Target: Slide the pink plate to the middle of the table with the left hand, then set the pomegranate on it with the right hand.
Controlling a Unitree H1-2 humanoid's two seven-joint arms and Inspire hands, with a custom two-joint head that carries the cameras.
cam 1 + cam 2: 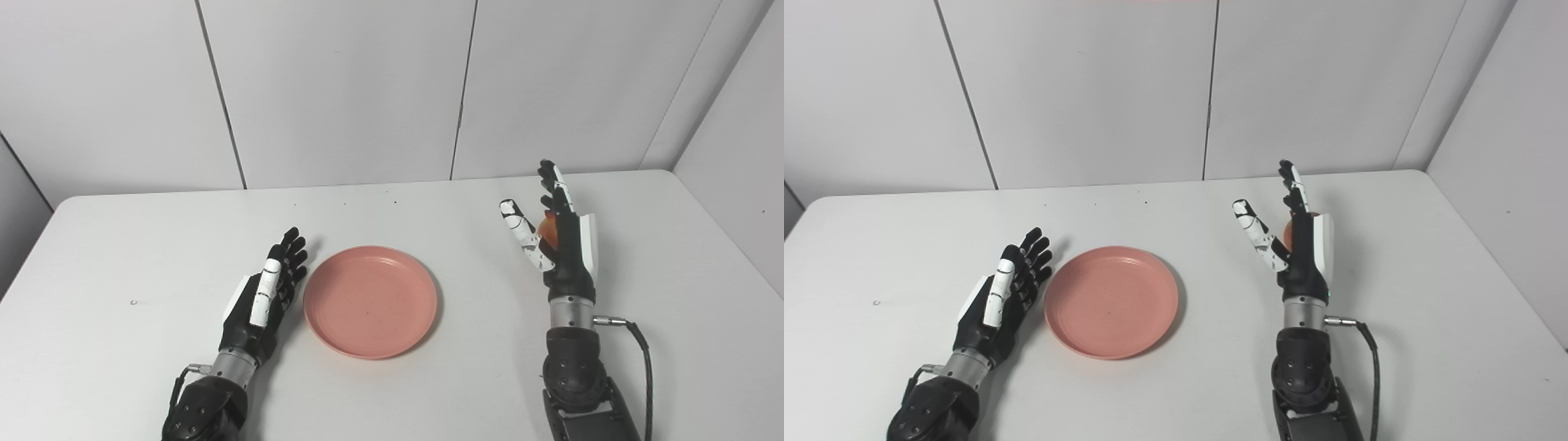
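I see the white bench [429,380] under grey wall panels. The pink plate [370,301] lies mid-bench, so I judge the sliding done. My left hand [266,294] rests beside it, fingers straight, holding nothing. My right hand [554,236], fingers wide, half-hides the pomegranate [549,229]. Next: close on it, carry it to the plate.

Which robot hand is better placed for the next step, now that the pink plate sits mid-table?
Right. The right robot hand is open right next to the pomegranate, which peeks out behind it. The left robot hand rests open beside the pink plate, far from the fruit.
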